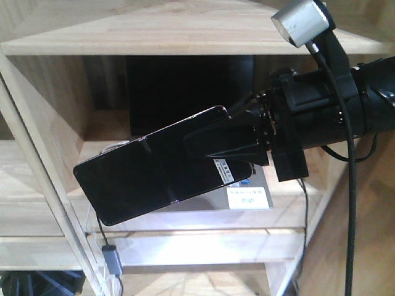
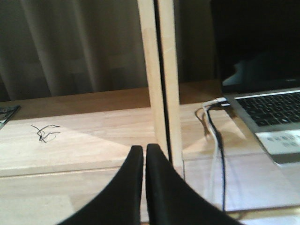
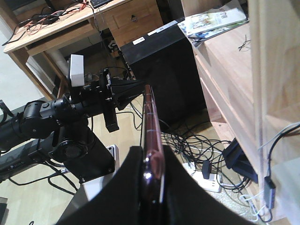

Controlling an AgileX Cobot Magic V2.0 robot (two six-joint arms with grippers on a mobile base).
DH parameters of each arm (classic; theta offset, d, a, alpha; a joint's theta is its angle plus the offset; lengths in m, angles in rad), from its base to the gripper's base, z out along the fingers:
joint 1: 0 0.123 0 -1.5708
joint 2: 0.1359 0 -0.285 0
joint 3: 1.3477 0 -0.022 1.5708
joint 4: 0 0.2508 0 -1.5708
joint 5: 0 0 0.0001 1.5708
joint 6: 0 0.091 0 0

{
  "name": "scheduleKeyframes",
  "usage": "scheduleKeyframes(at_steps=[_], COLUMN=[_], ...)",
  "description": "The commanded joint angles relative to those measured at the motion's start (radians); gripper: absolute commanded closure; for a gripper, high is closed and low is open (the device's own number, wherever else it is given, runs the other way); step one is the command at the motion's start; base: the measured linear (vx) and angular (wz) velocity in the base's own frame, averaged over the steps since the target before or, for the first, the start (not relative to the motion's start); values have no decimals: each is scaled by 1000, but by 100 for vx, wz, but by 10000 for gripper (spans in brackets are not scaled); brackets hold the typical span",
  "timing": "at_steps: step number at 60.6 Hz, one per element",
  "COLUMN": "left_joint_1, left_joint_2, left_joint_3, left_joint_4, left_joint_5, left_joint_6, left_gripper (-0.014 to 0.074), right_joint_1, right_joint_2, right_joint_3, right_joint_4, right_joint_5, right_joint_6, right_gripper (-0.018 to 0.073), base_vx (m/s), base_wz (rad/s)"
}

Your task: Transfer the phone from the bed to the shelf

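A: Where was the slim glossy black phone [image 1: 148, 176]?
B: Clamped in the right gripper [image 1: 199, 145], tilted midair before the pale wooden shelf [image 1: 154, 28]. An open silver laptop [image 2: 267, 112] and cables [image 2: 215, 136] sat behind it. The left gripper [image 2: 144, 154] was pinched closed on nothing.

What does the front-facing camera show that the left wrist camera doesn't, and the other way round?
Only the front-facing view: the phone, tilted and clamped at one end by the right gripper, held in front of the shelf.

Only the left wrist view: the left gripper, its fingers together and holding nothing, a curtain behind the shelf, and the laptop's keys.

Both: the pale wooden shelf boards, the laptop with its white sticker standing on a shelf board, and cables running down beside it.
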Motion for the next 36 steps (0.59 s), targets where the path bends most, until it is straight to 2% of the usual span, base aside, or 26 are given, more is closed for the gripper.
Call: scheduleKeyframes(at_steps=[1, 36], left_joint_1=[-4, -4], left_joint_2=[-13, -13], left_joint_3=[-21, -21], left_joint_4=[-9, -9], left_joint_5=[-72, -72], left_joint_6=[-6, -6], left_gripper=[595, 595], right_joint_1=[0, 0], right_joint_2=[-32, -32], right_joint_3=[-27, -27], right_joint_4=[92, 92], right_joint_5=[63, 63], right_joint_6=[-5, -5], right_gripper=[561, 561], base_vx=[16, 11], base_wz=[9, 2])
